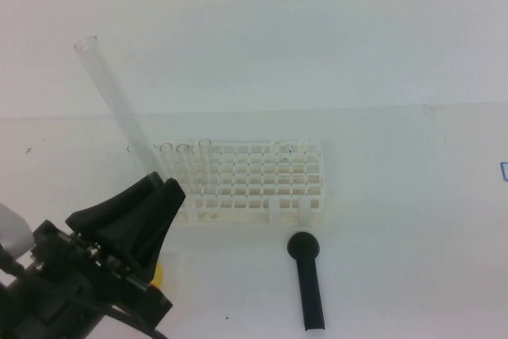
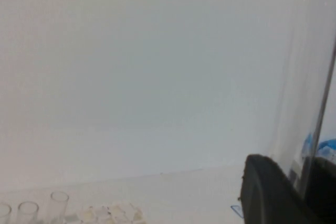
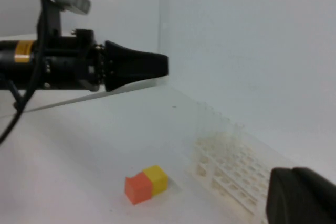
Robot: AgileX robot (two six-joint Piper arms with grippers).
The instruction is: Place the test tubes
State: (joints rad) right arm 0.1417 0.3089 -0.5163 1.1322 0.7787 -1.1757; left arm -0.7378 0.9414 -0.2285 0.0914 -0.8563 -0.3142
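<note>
Test tube (image 1: 123, 109) tilted, held by left claw (image 1: 167, 184) beside rack (image 1: 254, 184); right claw (image 1: 303, 247) away from rack, state unclear

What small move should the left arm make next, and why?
Probably tilt the test tube upright over a free hole of the rack. The left gripper, at its left end, holds it leaning, so it cannot go in. The right gripper is away from the rack.

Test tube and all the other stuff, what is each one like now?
Test tube: tilted, held, not slotted in.
Rack: upright, other tubes standing at its left end.
Left gripper: shut on test tube, raised by rack's left end.
Right gripper: low, away from rack.
Block: lying on table.
</note>
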